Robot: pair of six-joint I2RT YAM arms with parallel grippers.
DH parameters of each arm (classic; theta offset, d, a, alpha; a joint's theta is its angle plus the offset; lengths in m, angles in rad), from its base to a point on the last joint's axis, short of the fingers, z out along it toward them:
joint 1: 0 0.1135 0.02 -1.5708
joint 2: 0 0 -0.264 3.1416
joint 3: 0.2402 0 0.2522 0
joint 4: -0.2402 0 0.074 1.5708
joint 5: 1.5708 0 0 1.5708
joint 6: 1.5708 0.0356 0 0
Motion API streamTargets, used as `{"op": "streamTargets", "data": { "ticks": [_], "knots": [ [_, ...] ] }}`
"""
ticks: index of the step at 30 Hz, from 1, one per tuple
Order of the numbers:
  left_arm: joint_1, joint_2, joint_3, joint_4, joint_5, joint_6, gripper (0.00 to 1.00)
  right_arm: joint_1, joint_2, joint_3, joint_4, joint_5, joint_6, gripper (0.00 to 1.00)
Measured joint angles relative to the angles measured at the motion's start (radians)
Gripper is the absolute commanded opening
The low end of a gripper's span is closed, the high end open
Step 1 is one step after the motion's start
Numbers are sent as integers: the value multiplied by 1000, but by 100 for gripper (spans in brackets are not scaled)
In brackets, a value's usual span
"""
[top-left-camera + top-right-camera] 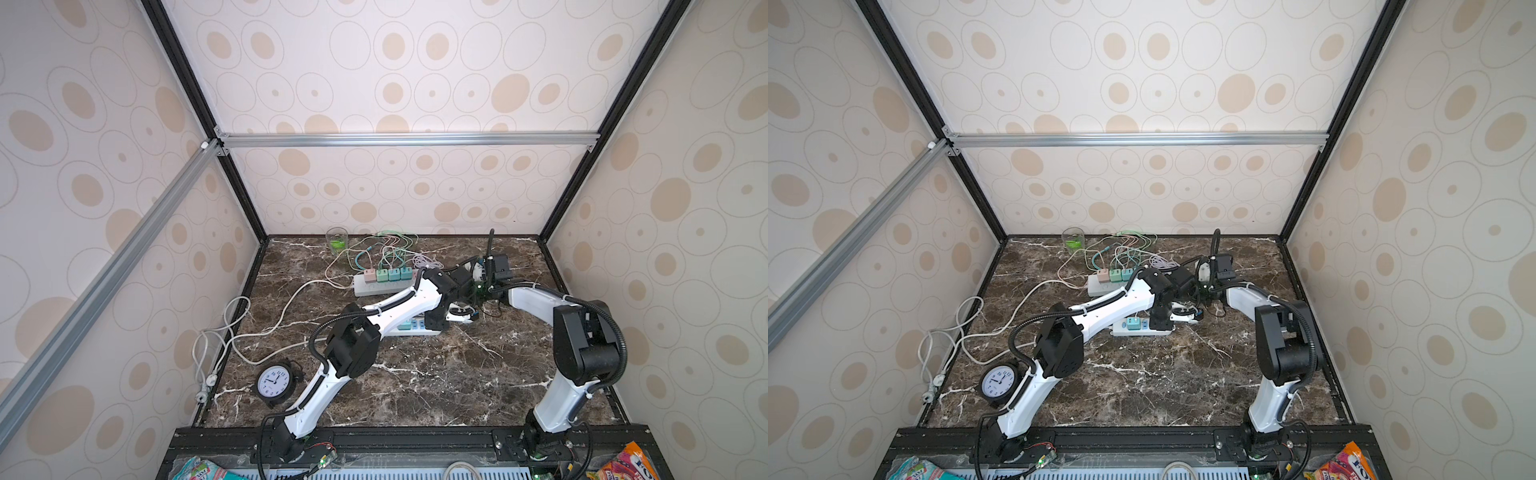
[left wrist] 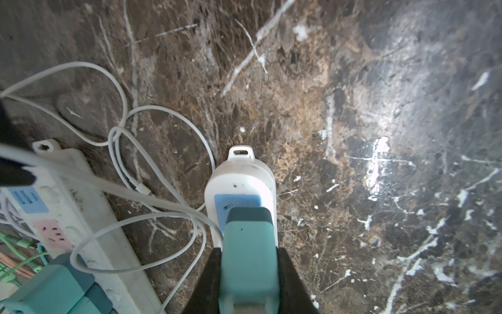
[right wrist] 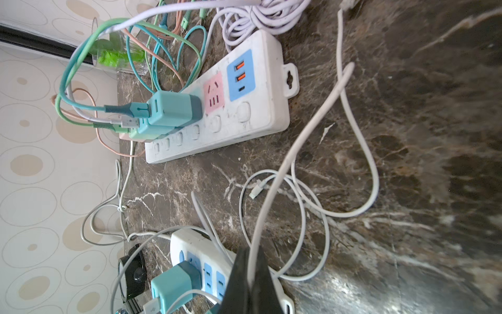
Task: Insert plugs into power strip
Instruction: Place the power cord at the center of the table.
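With left pincer [image 2: 248, 254] clamped on teal plug [image 2: 248, 239] over short strip [image 2: 239, 174], right pincer [image 3: 251, 261] nipping cable [image 3: 298, 141]: five seated, this seemingly last.

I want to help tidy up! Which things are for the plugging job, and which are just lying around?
For the job: teal plug in the left fingers, white cable in the right fingers, near power strip, far power strip.
Just lying about: clock, glass with greenery, snack bags.

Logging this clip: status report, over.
Left jaws shut on teal plug, over nearer white strip. Right jaws shut on white cable. Cable loops lie beside strip.
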Motion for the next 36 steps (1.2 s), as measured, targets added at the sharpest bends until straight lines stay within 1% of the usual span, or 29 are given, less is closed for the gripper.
{"op": "streamTargets", "data": {
  "ticks": [6,9,10,12,13,15,17,19,21,23,25,30,33,36],
  "knots": [
    [18,90,152,-10,8,50,0,0,0,0,-2,-1,0,0],
    [26,114,191,-29,31,75,0,0,3,3,-5,-3,-2,0],
    [29,117,195,-32,38,78,0,0,6,8,-9,-2,-4,3],
    [35,117,193,-32,54,79,0,0,14,17,-21,2,-10,14],
    [40,116,189,-29,63,78,0,0,19,21,-28,7,-15,25],
    [48,113,182,-25,82,78,0,1,33,35,-49,15,-25,39],
    [57,113,182,-24,105,77,0,2,58,55,-71,21,-36,47],
    [66,113,187,-26,124,77,0,4,89,69,-84,28,-38,46],
    [72,117,195,-30,136,78,0,7,116,70,-93,29,-36,41],
    [75,124,207,-38,148,78,0,17,152,87,-122,19,-45,35],
    [76,131,221,-47,154,78,0,39,206,139,-167,20,-66,26],
    [87,135,228,-54,192,77,0,62,283,230,-206,11,-98,16],
    [86,135,226,-54,191,78,0,64,286,217,-197,-18,-100,13],
    [77,121,198,-45,179,84,0,67,259,159,-151,-71,-94,12]
  ]
}}
